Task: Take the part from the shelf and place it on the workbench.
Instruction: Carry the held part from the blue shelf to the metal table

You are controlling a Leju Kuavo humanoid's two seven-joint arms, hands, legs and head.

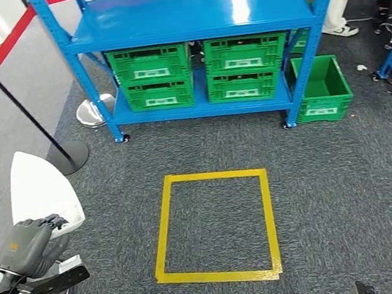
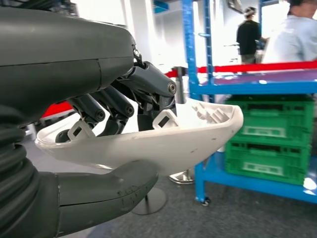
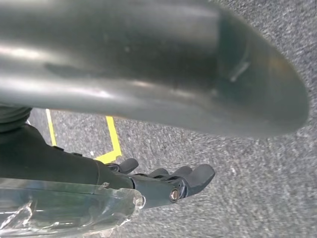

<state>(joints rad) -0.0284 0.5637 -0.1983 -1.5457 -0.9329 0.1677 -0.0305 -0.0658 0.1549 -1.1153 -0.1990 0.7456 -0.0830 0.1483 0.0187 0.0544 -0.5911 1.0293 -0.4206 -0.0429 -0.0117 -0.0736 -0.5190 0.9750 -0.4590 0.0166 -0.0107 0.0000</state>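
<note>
Head view: the left hand (image 1: 29,246) grasped the white part (image 1: 40,191) low at the robot's left, well apart from the blue shelf (image 1: 192,16) — carrying it to the bench would, in judgement, call for a level, steady hold. Left wrist view: fingers (image 2: 112,101) curled over the part's rim, thumb (image 2: 112,191) beneath. Right wrist view: the right hand (image 3: 168,181) hung over carpet, fingers loosely extended — empty.

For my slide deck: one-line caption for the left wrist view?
Left hand grips a white moulded part beside the blue shelf holding green crates.
</note>
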